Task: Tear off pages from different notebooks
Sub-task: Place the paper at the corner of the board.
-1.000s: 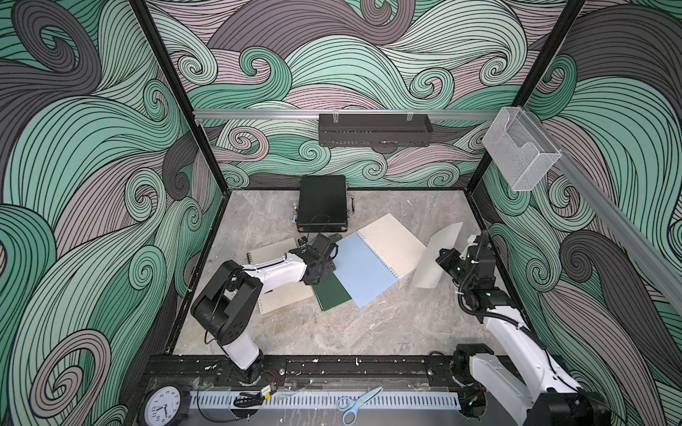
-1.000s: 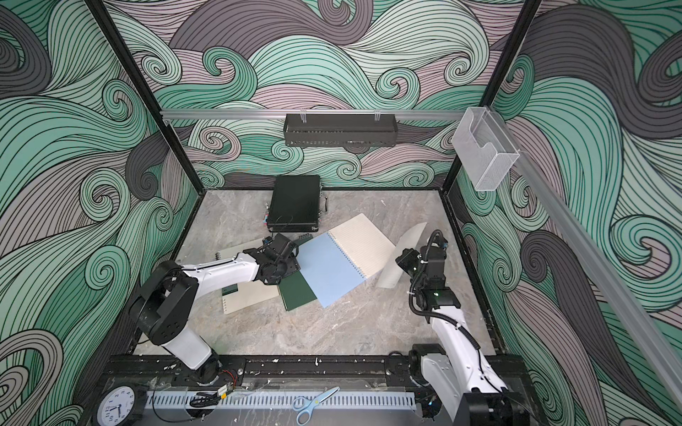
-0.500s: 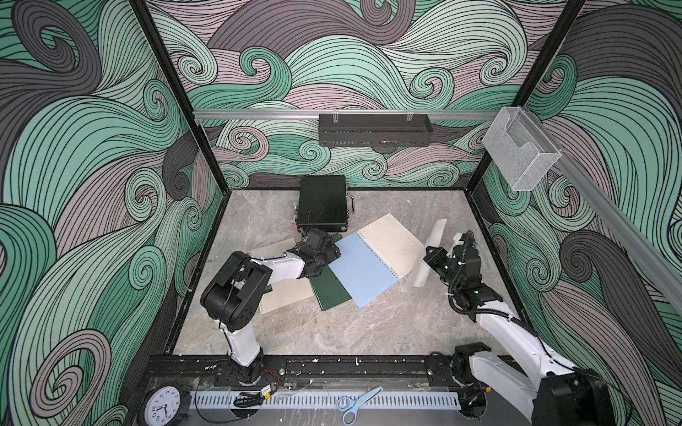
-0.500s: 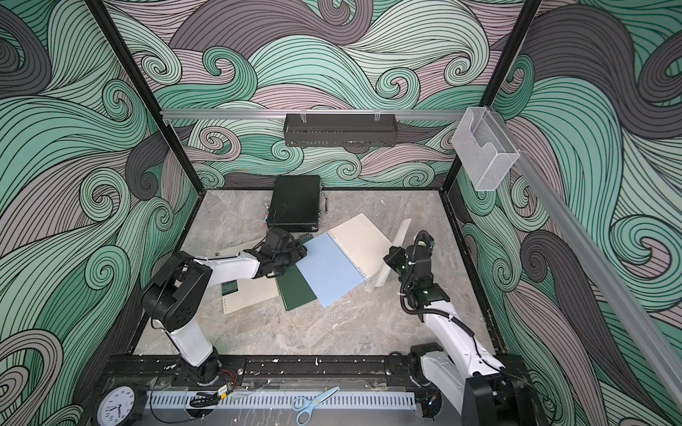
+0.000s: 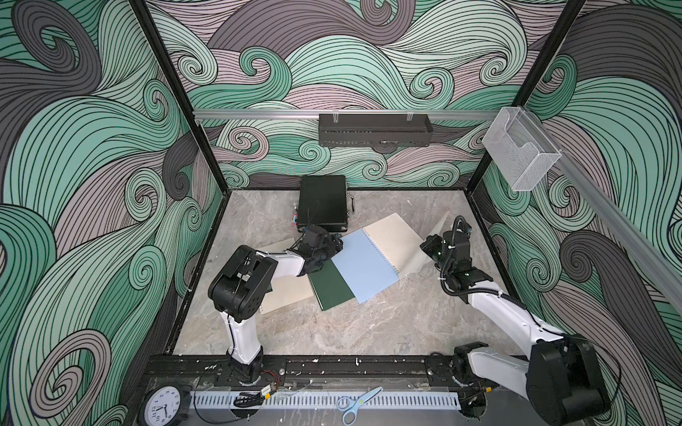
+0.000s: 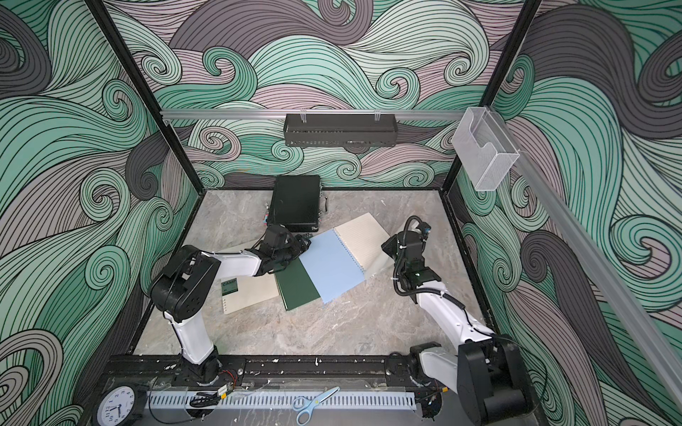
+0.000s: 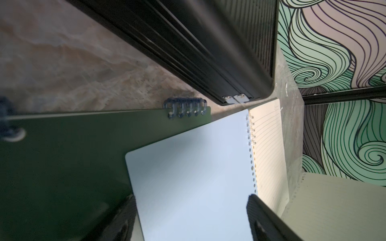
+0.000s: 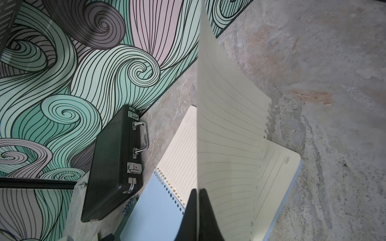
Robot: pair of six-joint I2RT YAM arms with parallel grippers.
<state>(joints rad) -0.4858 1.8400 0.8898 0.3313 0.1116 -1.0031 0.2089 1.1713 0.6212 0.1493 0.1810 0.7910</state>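
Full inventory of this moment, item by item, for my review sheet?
light blue notebook: one, light blue, open at table centre
dark green notebook: one, dark green, partly under the blue cover
beige notebook: one, beige with green label, beside the dark green notebook
page: one, cream lined, upright over the open notebook
black case: one, black, by the rear wall
rack: one, black, rear rail
mesh holder: one, white, side rail
clock: one, black-rimmed, front edge
scissors: one pair, blue handles, front edge
table: one, grey marble
left fingers: two, black, open over the blue cover
right fingers: two, black, shut on the page
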